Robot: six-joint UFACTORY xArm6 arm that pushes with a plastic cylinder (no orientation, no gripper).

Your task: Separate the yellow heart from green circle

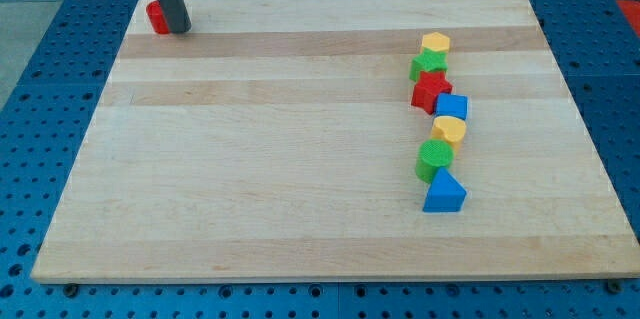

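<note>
Tip point(180, 30) at the view's top left, touching a red block point(157, 16); bare rod, nothing to clench or grasp. Far off toward the view's lower right: green circle point(433, 160), with yellow heart point(449, 131) touching its upper right side, amid a column of blocks.

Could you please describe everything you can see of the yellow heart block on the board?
The yellow heart is a small, solid-looking block with a smooth matte surface, like painted wood or plastic. It lies flat on the wooden board, in the column of blocks toward the view's right. Its upper edge meets the blue block, and its lower edge presses against the green circle, which partly overlaps it in this view. My tip is far away at the view's top left, beside a red block.
</note>
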